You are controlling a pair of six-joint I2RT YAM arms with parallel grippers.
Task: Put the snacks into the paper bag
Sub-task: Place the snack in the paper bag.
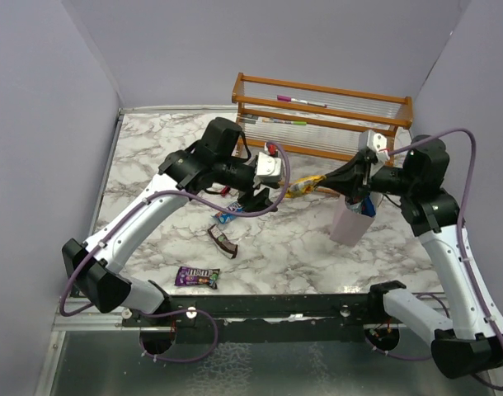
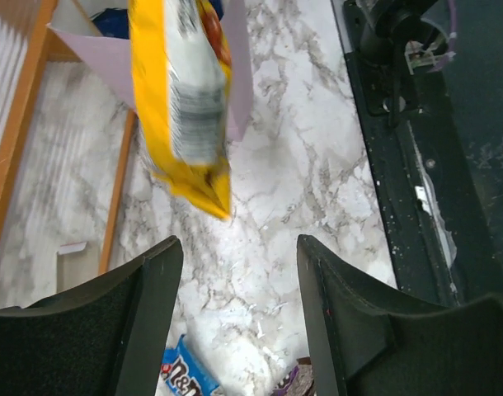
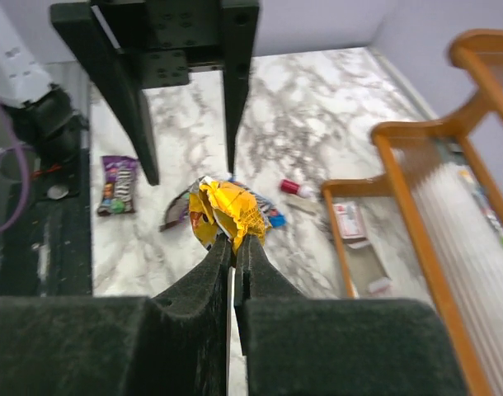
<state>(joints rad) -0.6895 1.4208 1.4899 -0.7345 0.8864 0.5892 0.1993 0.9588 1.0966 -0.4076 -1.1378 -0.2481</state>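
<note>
right pincer (image 3: 232, 246) clamps yellow snack (image 3: 225, 208) | long axis points toward left pincer (image 2: 239, 252) | that one spread, empty

The table (image 1: 152, 157) is white marble with grey veins. The packet (image 2: 185, 107), at the upper middle of the left wrist view, is yellow with a white and grey panel. The paper bag (image 1: 349, 224), right of centre in the top view, is pale pinkish-lilac. At the lower centre lies a purple snack (image 1: 196, 277), and above it a dark brown snack (image 1: 222, 241) and a blue-white snack (image 1: 227, 217). The rack (image 1: 317, 87) is orange-brown wood with clear ribbed shelves. The left arm (image 1: 140, 221) and the right arm (image 1: 462, 264) are white and black, and the cables (image 1: 462, 136) are purple.
</note>
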